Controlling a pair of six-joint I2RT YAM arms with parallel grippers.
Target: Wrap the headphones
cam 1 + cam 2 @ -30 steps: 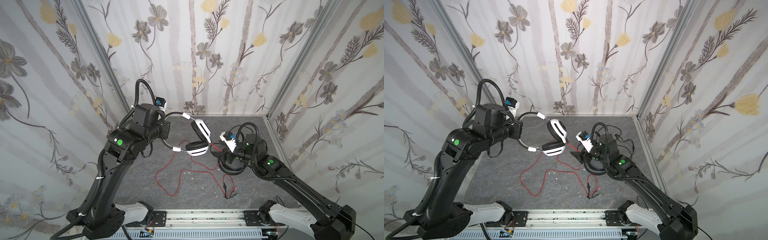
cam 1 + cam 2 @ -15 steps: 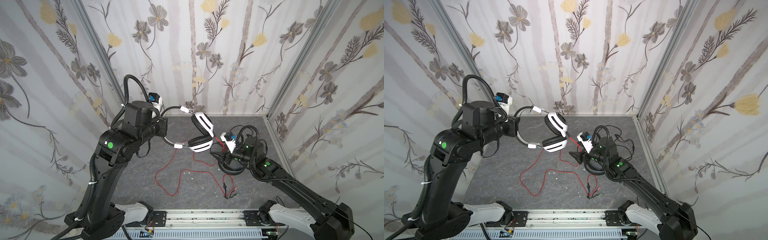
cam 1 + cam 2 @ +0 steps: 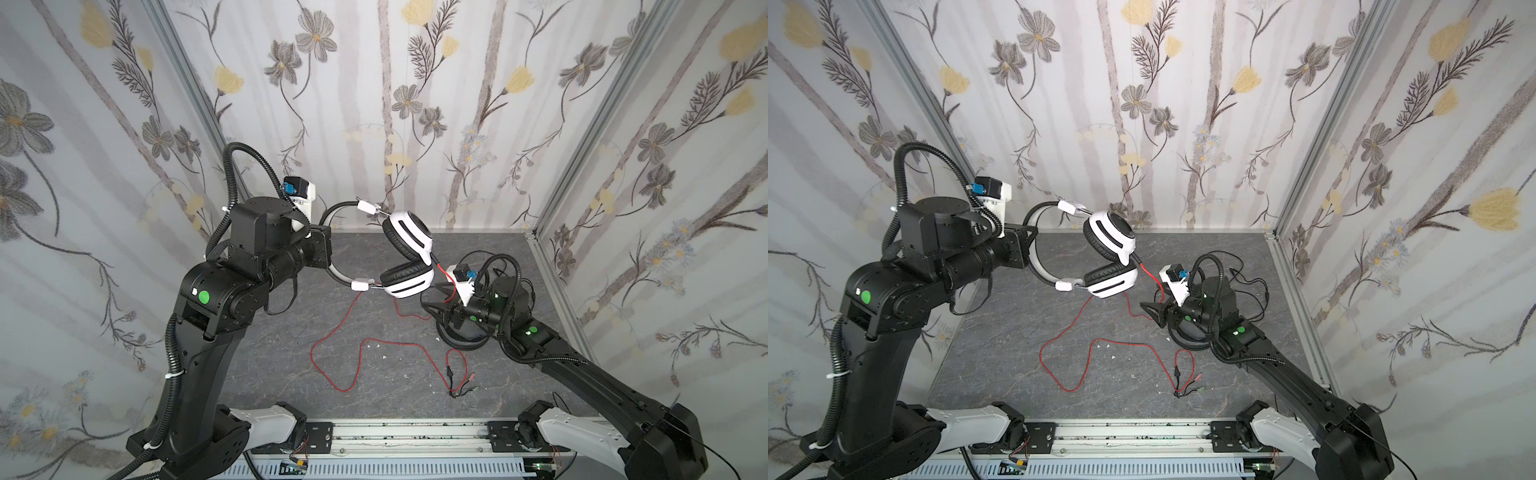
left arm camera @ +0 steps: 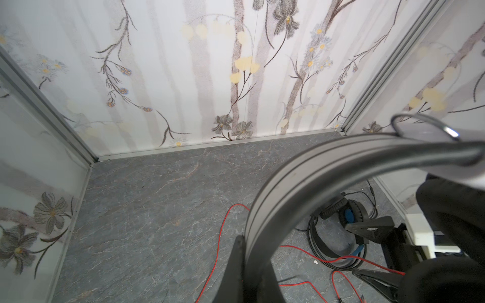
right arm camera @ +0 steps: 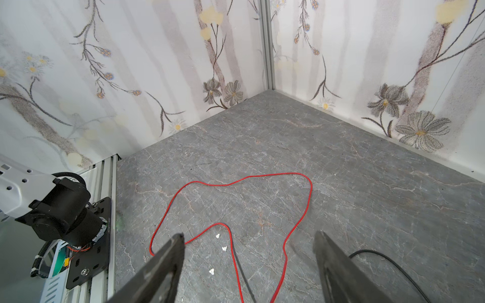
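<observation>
No legible text, no readable labels, brands, numbers or signs in any view

Mostly lost under right arm [image 3: 532, 332] in both top views: black headset [image 3: 464, 343].
Blurred and cropped at edge, left wrist view: white headset [image 4: 301, 178] band.
Too small to resolve: red cord [image 3: 390, 342] plug ends.
Cut off at edge, right wrist view: right gripper [image 5: 249, 233] fingers.

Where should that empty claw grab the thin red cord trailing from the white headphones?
A loose stretch of the thin red cord hanging just below the white headphones' earcups, probably from the side: it is up in the air there, and the open right claw has it between its fingers.
</observation>
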